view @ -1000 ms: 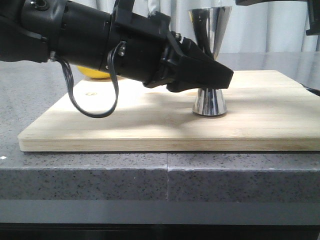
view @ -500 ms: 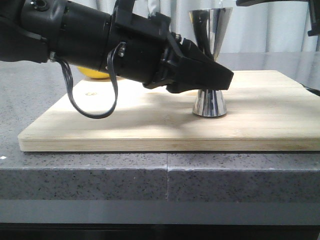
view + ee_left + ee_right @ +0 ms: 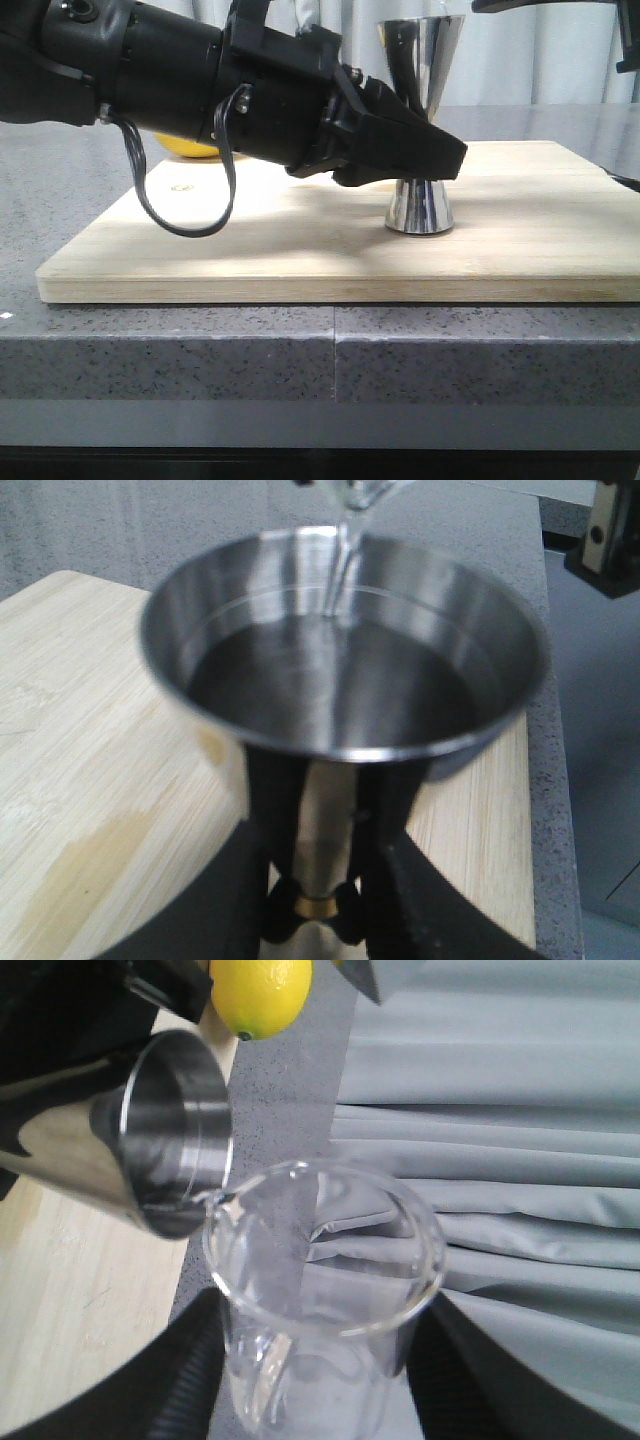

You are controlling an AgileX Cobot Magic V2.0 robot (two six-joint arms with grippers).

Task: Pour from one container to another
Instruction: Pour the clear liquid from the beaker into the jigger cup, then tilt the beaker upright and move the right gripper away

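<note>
1. Jigger (image 3: 420,120) first, front view: standing upright on the wooden board (image 3: 300,250), toward the right half and nearer the front edge than the back one. Left gripper (image 3: 440,155) reaching in from the left at waist height, fingers clamped on the jigger's narrow middle. Bit of yellow lemon (image 3: 185,148) peeking out behind the arm, on the board's back-left corner. Board sitting on a speckled grey counter (image 3: 200,350). Dark piece of the right arm just cut off at the top right corner, beaker not visible from here.

2. Left wrist view: looking straight down into the jigger's (image 3: 345,670) top cup, liquid already in there. Thin clear stream dropping in from the beaker lip (image 3: 350,492) at the far rim. Black fingers (image 3: 400,880) pinched tight on either side of the gold band.

3. Right wrist view: glass beaker (image 3: 320,1270) tipped over, lip right at the jigger's (image 3: 150,1140) rim. Right gripper (image 3: 315,1380) squeezing the beaker from both sides. Lemon (image 3: 262,995) lying on the board near its edge.
</note>
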